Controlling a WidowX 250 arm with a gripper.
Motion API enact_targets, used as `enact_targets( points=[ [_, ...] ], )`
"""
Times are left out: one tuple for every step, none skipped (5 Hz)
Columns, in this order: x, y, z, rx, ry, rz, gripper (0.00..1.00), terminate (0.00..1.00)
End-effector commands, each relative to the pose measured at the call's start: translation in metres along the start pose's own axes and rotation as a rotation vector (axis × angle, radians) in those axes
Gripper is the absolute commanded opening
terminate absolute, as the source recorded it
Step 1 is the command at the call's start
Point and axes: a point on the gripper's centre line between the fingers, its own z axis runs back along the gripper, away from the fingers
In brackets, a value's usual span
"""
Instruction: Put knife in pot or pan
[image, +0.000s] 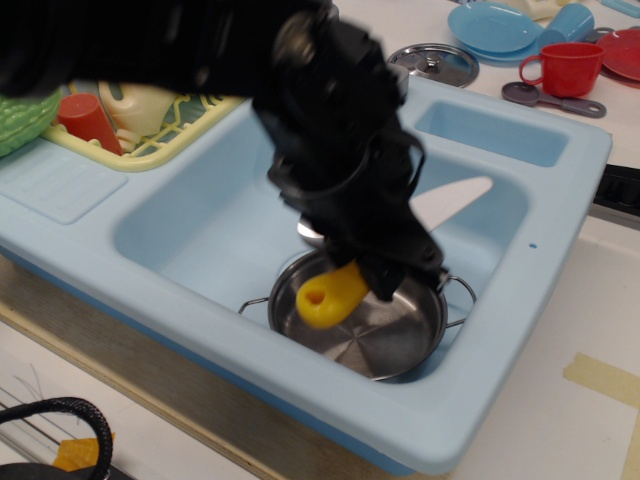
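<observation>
A light blue toy sink (560, 170) fills most of the frame, its deep basin at the centre and a small shallow recess at the upper right. The black robot arm (200, 45), motion-blurred, sweeps in from the upper left and reaches down over the middle of the basin.

The steel pot (400, 335) sits on the basin floor at lower centre, its thin wire loop handles sticking out at left and right.

The knife (332, 295) lies on a slanted long axis: the chunky yellow handle points to the lower left, hanging over the left part of the pot's opening, and the flat white blade comes out on the far side of the arm, pointing to the upper right against the basin's back wall. The blur does not show whether the handle touches the pot.

The gripper (385, 272) is closed around the knife near where handle meets blade; its fingers are too blurred to tell apart.

At the upper left a yellow dish rack (140, 155) holds a red cup (82, 115) and a cream bottle (150, 100), with a green vegetable (25, 118) just beside it at the frame's left edge.

Behind the sink at the upper right, on the pale counter (560, 420), lie a steel lid (435, 62), a blue plate (495, 28), a red mug (565, 68) and a grey-purple spoon (550, 98).
</observation>
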Motion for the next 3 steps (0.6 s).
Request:
enact_targets(
  points=[
    [0.0001, 0.0117, -0.0044, -0.016, -0.052, 0.012, 0.00, 0.00],
    [0.0067, 0.0141, -0.0047, -0.044, -0.041, -0.025, 1.00, 0.00],
    [0.0067, 0.0141, -0.0047, -0.044, -0.041, -0.025, 1.00, 0.00]
  ],
)
